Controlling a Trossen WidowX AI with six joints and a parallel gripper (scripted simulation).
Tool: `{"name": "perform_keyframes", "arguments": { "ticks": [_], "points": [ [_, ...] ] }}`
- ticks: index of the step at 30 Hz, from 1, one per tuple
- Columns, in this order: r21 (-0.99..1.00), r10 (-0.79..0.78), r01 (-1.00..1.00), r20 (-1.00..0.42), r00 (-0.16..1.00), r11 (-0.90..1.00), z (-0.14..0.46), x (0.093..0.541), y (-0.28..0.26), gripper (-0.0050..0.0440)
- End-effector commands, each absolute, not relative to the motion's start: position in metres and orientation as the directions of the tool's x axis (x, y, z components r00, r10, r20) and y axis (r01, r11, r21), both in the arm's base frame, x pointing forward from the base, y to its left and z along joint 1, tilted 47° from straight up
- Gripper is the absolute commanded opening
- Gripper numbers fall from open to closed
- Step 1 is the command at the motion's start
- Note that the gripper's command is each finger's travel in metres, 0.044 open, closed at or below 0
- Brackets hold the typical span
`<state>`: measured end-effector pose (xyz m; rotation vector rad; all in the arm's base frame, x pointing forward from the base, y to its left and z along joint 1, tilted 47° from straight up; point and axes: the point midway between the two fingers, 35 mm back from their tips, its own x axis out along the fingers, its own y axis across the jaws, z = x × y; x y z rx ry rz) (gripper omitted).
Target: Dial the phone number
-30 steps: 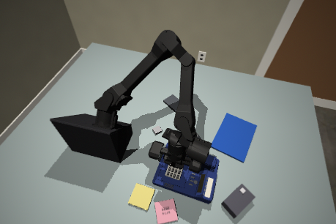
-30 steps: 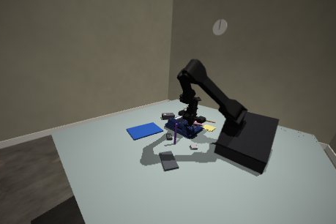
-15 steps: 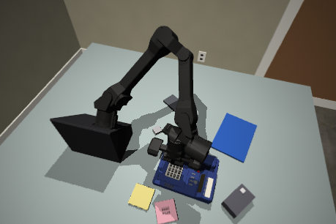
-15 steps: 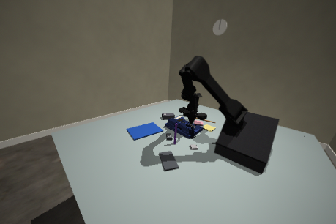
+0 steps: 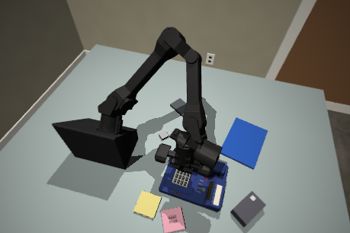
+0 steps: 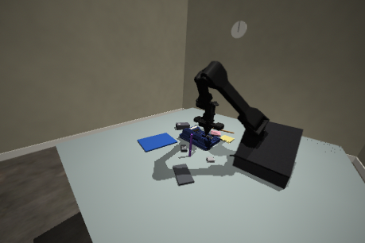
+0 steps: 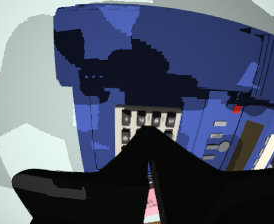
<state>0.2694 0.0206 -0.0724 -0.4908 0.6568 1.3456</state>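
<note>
A dark blue desk phone point(image 5: 196, 183) lies on the table, with a pale keypad point(image 5: 181, 177) and a white display strip point(image 5: 217, 194). It also shows in the wrist view point(image 7: 168, 76), where the keypad point(image 7: 148, 123) is partly hidden by my fingers. My gripper point(image 7: 147, 131) is shut and empty, with its joined tips pointing down at the keypad's far rows. In the top view the wrist point(image 5: 184, 150) covers the phone's far part, so the handset is hidden there. A pink note point(image 5: 172, 219) with dark writing lies in front of the phone. The writing is too small to read.
A yellow pad point(image 5: 147, 204) lies beside the pink note. A blue book point(image 5: 244, 142) lies right of the phone, a grey box point(image 5: 248, 208) at the front right. A dark slab point(image 6: 183, 174), a purple upright stick point(image 6: 191, 144) and small blocks point(image 6: 210, 159) sit nearby. The black base point(image 5: 95, 142) stands left.
</note>
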Motion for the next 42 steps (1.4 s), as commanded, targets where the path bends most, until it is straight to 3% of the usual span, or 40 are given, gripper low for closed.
{"name": "perform_keyframes", "arguments": {
  "ticks": [1, 42],
  "points": [
    [0.058, 0.727, -0.984, -0.682, 0.083, 0.167, -0.077, 0.267, 0.025, -0.005],
    [0.058, 0.727, -0.984, -0.682, 0.083, 0.167, -0.087, 0.268, 0.036, -0.005]
  ]
}}
